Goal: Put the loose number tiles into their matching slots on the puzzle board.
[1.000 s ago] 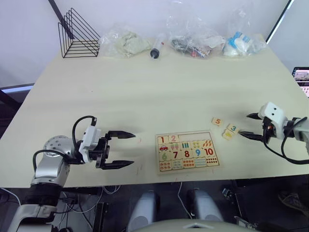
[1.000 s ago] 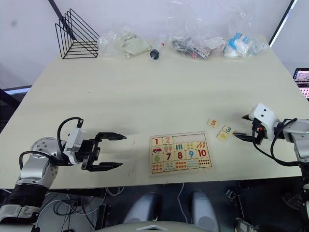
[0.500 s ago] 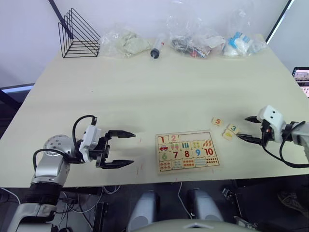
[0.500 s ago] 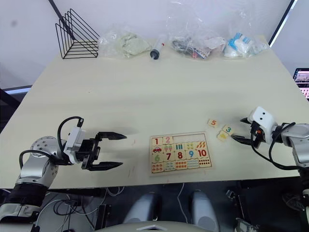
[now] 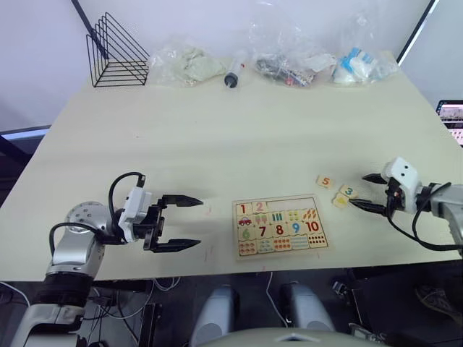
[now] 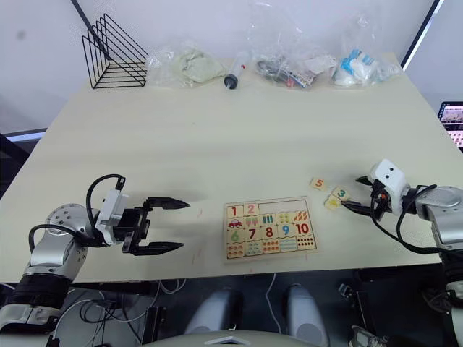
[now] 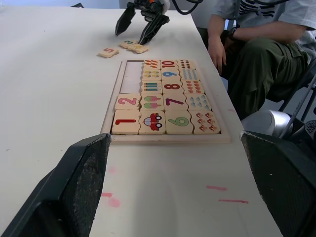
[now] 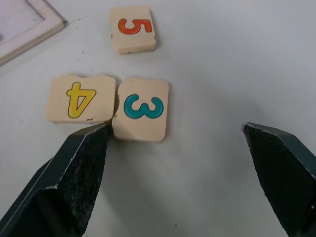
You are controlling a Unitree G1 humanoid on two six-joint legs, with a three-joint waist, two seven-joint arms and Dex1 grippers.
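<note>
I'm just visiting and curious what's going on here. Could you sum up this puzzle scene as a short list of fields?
Board: puzzle board near the table's front edge, tiles 1 and 2 already seated in its top row
Open slots: empty recess beside the 2
Loose tiles: 5 tile, 4 tile and 3 tile on the table right of the board; 4 and 3 touch
Right gripper: open, next to the 3 and 4
Left gripper: open, left of the board, holding nothing
</note>
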